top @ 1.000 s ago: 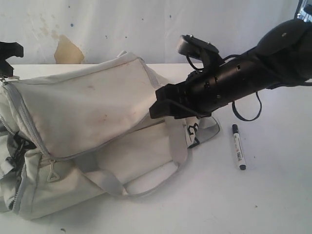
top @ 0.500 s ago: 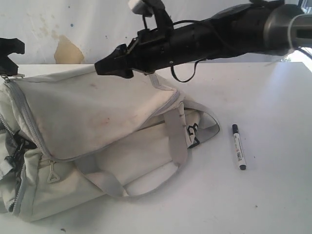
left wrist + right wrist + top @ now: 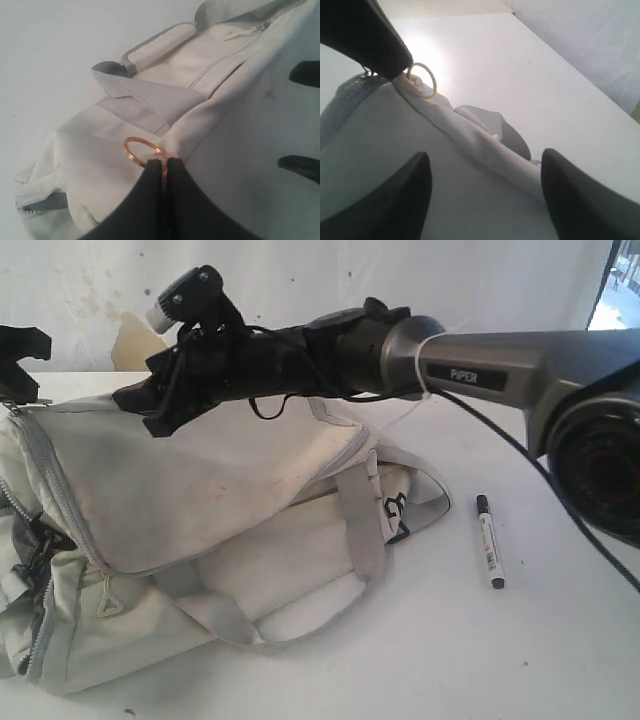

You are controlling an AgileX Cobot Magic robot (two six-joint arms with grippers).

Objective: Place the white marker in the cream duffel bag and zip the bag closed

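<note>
White marker [image 3: 489, 541] is seen lying on the tabletop [image 3: 520, 660], right of the cream duffel bag [image 3: 200, 490] & near its strap loop, well apart from both arms. Left fingers [image 3: 150, 200] are pressed together, pinching the bag's end corner, w/ a gold ring [image 3: 140, 139] at their tips. Right fingers [image 3: 395, 200] are spread wide & held just over the bag's top panel, pointed toward the left fingers & ring
</note>
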